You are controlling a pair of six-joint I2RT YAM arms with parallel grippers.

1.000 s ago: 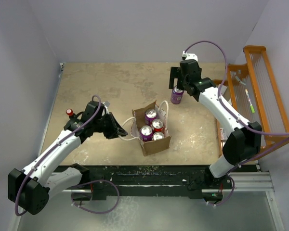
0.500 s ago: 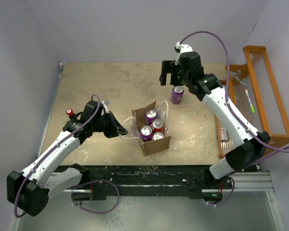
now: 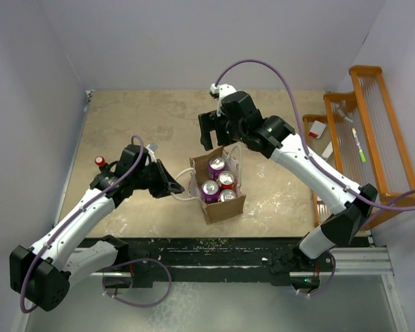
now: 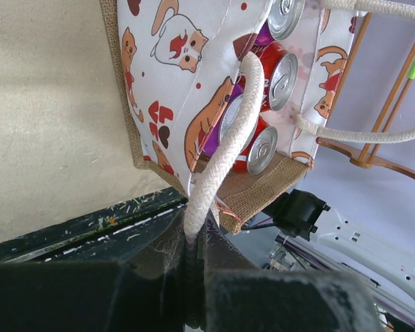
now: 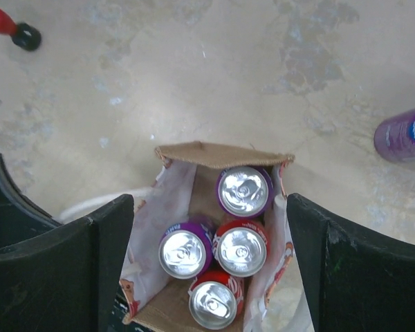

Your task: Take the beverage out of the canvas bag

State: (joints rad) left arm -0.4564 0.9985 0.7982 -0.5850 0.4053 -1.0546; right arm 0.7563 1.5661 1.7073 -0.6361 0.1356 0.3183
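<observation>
right claw (image 5: 207,232) released, swung off purple can (image 5: 404,135) to over canvas bag (image 3: 225,209), four cans (image 5: 239,250) below for next pick; left claw (image 4: 194,277) clenches rope handle (image 4: 225,152)

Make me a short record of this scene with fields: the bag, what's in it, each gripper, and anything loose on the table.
bag: canvas bag, standing upright, mouth open
contents: two purple cans, two red cans
left gripper: shut on the rope handle
right gripper: open, above the bag's mouth, holding nothing
outside the bag: loose purple can; small red-topped item
</observation>
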